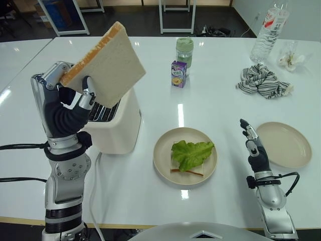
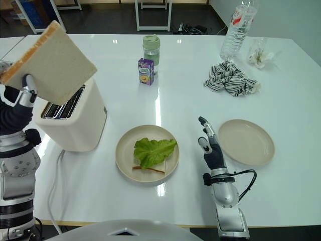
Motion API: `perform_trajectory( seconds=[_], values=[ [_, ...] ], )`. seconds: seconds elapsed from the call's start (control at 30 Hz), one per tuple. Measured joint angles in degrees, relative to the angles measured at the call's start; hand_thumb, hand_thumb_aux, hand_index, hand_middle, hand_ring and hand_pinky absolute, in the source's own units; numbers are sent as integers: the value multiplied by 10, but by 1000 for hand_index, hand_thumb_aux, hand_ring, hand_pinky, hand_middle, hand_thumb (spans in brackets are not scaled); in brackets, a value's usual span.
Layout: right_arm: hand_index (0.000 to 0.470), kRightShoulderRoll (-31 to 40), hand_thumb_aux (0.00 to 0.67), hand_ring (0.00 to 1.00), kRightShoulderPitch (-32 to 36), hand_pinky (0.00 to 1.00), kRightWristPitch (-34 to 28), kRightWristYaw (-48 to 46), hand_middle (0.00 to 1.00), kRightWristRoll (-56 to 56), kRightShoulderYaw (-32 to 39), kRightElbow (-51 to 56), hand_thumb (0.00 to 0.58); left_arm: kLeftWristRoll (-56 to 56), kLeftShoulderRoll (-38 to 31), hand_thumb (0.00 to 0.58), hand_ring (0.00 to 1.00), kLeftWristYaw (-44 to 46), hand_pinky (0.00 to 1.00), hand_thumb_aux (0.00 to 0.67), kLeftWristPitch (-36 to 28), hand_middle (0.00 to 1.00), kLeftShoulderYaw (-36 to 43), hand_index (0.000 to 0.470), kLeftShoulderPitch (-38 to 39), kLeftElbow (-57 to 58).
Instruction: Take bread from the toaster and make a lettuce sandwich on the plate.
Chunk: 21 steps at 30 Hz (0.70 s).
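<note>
Above toaster (image 1: 119, 128), left hand (image 1: 67, 108) clamps one bread slice (image 1: 108, 65); right hand (image 1: 256, 149) unfurled; two plates (image 1: 160, 150) (image 1: 285, 144).

Left hand (image 1: 66, 108) was black with silver finger shells. Below the fingers: black wrist collar, silver left forearm (image 1: 67, 175) with screwed round cap, black cables (image 1: 20, 147). Right hand (image 1: 256, 150) was black, silver-tipped; looped black cable (image 1: 289, 183), silver right forearm (image 1: 273, 201).

Striped cloth (image 1: 263, 82), bottle (image 1: 266, 32), carton (image 1: 178, 74), jar (image 1: 184, 50)
</note>
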<state>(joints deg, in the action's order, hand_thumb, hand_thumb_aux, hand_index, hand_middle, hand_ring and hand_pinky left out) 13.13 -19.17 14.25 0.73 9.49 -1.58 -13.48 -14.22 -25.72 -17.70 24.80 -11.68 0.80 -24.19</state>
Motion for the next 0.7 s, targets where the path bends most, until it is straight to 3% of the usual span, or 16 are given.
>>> perform_trajectory(
  seconds=[0.17, 0.27, 0.43, 0.7],
  values=[
    [0, -14, 0, 0, 4, 0, -14, 6, 0, -22, -30, 4, 0, 246, 48, 580, 1000, 135, 1000, 670, -109, 1000, 93, 470, -8, -31],
    [0, -16, 0, 0, 4, 0, -20, 4, 0, -28, -37, 7, 0, 313, 87, 580, 1000, 196, 1000, 670, -185, 1000, 168, 470, -9, -31],
    [0, -20, 0, 0, 3, 0, -26, 0, 0, -28, -44, 7, 0, 297, 101, 580, 1000, 270, 1000, 670, -240, 1000, 231, 470, -29, 31],
    [0, -20, 0, 0, -2, 0, -26, 5, 0, -14, -45, 29, 0, 216, 49, 580, 1000, 411, 1000, 670, -292, 1000, 288, 470, -104, 178]
  ],
)
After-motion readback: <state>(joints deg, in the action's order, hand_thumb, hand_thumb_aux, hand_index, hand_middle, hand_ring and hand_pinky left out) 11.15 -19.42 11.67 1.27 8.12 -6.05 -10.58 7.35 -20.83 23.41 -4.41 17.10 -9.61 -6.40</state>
